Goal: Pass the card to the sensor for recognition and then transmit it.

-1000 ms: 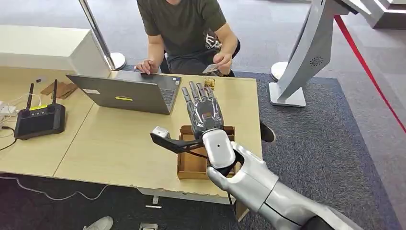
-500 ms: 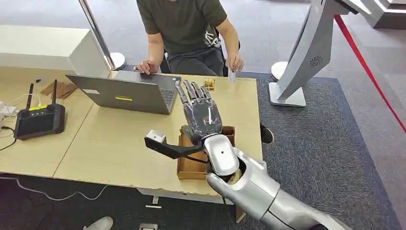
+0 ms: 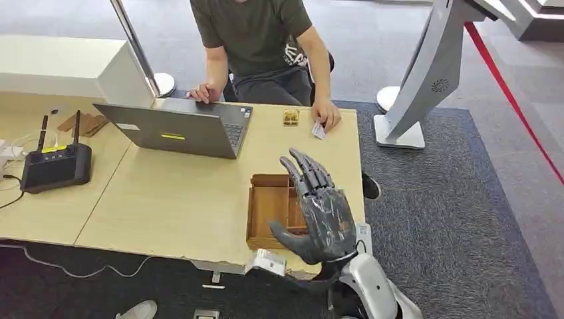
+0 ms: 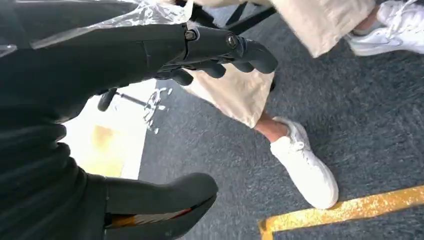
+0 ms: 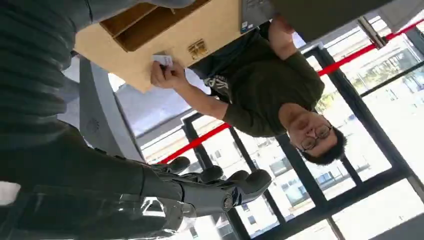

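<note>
A small white card (image 3: 319, 131) lies at the table's far right corner, under the fingertips of a seated person's hand (image 3: 327, 114); the right wrist view shows the card (image 5: 162, 60) pinched by that hand. A small tan block (image 3: 290, 117) stands just left of it. My right hand (image 3: 321, 212) is raised over the table's near right edge, by the wooden box (image 3: 251, 212), fingers spread and empty, well short of the card. My left hand (image 4: 100, 65) hangs over grey carpet, fingers (image 4: 250, 50) and thumb apart, holding nothing.
An open laptop (image 3: 173, 129) sits before the person in the dark shirt (image 3: 253, 33). A black controller (image 3: 54, 166) lies at the left. A white angled stand (image 3: 425, 73) rises off the table's right side. Near my left hand are someone's white shoe (image 4: 305, 170) and yellow floor tape (image 4: 345, 212).
My right hand drew back from beside the laptop toward me, to the table's near right edge. The person lowered the card from the air onto the table's far right corner.
</note>
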Controlling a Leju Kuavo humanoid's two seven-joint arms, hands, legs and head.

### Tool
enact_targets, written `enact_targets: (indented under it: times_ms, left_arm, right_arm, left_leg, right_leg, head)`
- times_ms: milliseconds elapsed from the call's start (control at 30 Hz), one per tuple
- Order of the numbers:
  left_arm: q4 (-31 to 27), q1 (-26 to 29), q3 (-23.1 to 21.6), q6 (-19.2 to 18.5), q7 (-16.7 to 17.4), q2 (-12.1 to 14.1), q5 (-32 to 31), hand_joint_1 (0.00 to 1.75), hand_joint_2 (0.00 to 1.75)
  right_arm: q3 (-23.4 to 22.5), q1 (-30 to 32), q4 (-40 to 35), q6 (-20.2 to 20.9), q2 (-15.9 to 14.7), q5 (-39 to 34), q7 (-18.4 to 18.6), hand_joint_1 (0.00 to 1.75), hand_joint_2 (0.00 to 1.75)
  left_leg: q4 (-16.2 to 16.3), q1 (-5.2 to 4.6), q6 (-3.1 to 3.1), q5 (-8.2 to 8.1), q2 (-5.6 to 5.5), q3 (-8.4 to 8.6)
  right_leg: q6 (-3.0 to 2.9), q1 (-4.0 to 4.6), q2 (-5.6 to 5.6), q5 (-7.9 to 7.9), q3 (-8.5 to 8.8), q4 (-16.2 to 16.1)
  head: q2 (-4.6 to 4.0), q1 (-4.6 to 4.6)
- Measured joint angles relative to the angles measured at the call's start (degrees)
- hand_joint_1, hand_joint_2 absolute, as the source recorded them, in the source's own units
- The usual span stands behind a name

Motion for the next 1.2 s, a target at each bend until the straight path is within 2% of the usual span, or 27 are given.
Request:
enact_targets:
  times_ms: [133, 333, 367, 467, 567, 667, 1100, 1200]
  left_arm:
    - [0.0, 0.3, 0.9, 0.0, 0.5, 0.0, 1.8, 0.00, 1.75]
    - [0.0, 0.3, 2.8, -1.1, 0.7, 0.0, 3.8, 0.00, 1.75]
    - [0.0, 0.3, 3.0, -1.1, 0.8, 0.0, 4.0, 0.00, 1.75]
    - [0.0, 0.2, 3.8, -1.1, 1.5, 0.0, 4.8, 0.00, 1.75]
    - [0.0, 0.3, 4.2, -1.1, 2.2, 0.0, 5.2, 0.00, 1.75]
    - [0.0, 0.2, 4.4, -1.1, 2.6, 0.0, 5.2, 0.00, 1.75]
    - [0.0, 0.1, 4.8, -1.1, 2.3, 0.0, 4.0, 0.00, 1.75]
    - [0.0, 0.1, 4.8, -1.1, 2.2, 0.0, 4.0, 0.00, 1.75]
  right_arm:
    - [-3.6, 5.8, -5.7, -0.6, -3.9, 2.1, 0.1, 0.00, 1.75]
    - [-5.4, 8.3, -10.5, 1.7, -7.5, 3.9, 2.0, 0.00, 1.75]
    - [-5.3, 8.3, -10.8, 2.9, -7.8, 3.8, 2.6, 0.00, 1.75]
    - [-5.0, 7.9, -10.7, 11.6, -8.4, 2.3, 7.0, 0.00, 1.75]
    - [-3.8, 6.8, -10.4, 17.3, -8.6, 0.3, 10.8, 0.00, 1.75]
    - [-2.4, 5.9, -10.1, 20.5, -9.0, -1.4, 13.4, 0.00, 1.75]
    - [0.9, 4.0, -9.2, 21.1, -10.1, -0.8, 15.7, 0.00, 1.75]
    - [1.3, 4.0, -8.4, 20.4, -10.1, -0.9, 15.3, 0.00, 1.75]
  left_leg:
    - [0.0, 0.00, 0.02, -0.04, 0.06, -0.01]
    - [0.0, 0.00, 0.02, -0.03, 0.06, 0.00]
    - [0.0, 0.00, 0.02, -0.03, 0.06, -0.02]
    - [0.0, 0.01, 0.02, -0.01, 0.06, 0.00]
    - [0.0, 0.01, 0.01, 0.00, 0.05, 0.00]
    - [0.0, 0.01, 0.01, 0.00, 0.05, -0.01]
    - [0.0, 0.00, 0.01, -0.01, 0.04, -0.02]
    - [0.0, 0.01, 0.01, -0.01, 0.04, -0.02]
  right_leg:
    - [0.00, 0.00, 0.07, 0.00, -0.02, 0.0]
    - [-0.01, 0.00, 0.07, 0.01, 0.00, 0.0]
    - [-0.01, 0.00, 0.07, 0.01, 0.01, 0.0]
    - [-0.01, 0.00, 0.06, 0.01, 0.04, 0.0]
    - [-0.01, 0.00, 0.05, 0.01, 0.03, 0.1]
    - [-0.01, 0.00, 0.04, 0.01, 0.03, 0.1]
    - [-0.01, 0.00, 0.04, 0.01, 0.03, 0.0]
    - [-0.01, 0.00, 0.04, 0.01, 0.04, 0.0]
  head:
    - [0.00, 0.02]
    - [0.00, 0.02]
    - [0.00, 0.00]
    - [0.00, 0.02]
    - [0.00, 0.00]
    - [0.00, 0.00]
    - [0.00, 0.02]
    - [0.00, 0.00]
